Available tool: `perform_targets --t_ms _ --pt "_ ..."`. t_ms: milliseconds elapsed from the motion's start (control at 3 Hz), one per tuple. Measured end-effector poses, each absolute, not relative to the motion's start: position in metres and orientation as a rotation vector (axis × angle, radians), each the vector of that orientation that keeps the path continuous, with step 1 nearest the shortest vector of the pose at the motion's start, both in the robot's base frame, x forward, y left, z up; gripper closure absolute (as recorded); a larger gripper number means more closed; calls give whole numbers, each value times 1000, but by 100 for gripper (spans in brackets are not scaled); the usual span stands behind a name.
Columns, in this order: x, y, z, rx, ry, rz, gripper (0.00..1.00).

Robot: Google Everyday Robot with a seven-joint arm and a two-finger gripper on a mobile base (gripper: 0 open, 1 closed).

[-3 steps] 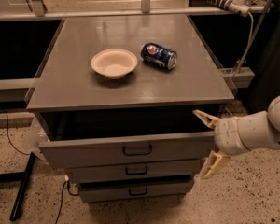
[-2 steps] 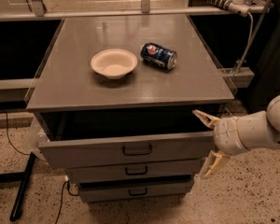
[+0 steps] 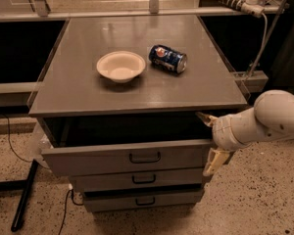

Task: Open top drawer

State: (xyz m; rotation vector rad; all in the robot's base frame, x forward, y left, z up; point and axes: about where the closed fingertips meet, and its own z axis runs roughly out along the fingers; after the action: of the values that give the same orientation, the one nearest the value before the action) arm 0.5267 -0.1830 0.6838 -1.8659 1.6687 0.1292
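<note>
The top drawer of the grey cabinet is pulled out, its dark interior showing under the cabinet top. Its small black loop handle sits mid-front. My gripper is at the drawer's right front corner, right of the handle and off it. Its two cream fingers are spread apart, one fingertip near the cabinet top's edge and the other lower beside the drawer front. It holds nothing.
Two shorter drawers sit below, slightly stepped back. A white bowl and a blue soda can on its side lie on the cabinet top. A black cable and bar lie on the speckled floor at left.
</note>
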Motion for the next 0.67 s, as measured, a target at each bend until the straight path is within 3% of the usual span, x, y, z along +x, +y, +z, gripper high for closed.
perform_targets --t_ms 667 --pt "528 -212 639 -1880 1778 124 0"
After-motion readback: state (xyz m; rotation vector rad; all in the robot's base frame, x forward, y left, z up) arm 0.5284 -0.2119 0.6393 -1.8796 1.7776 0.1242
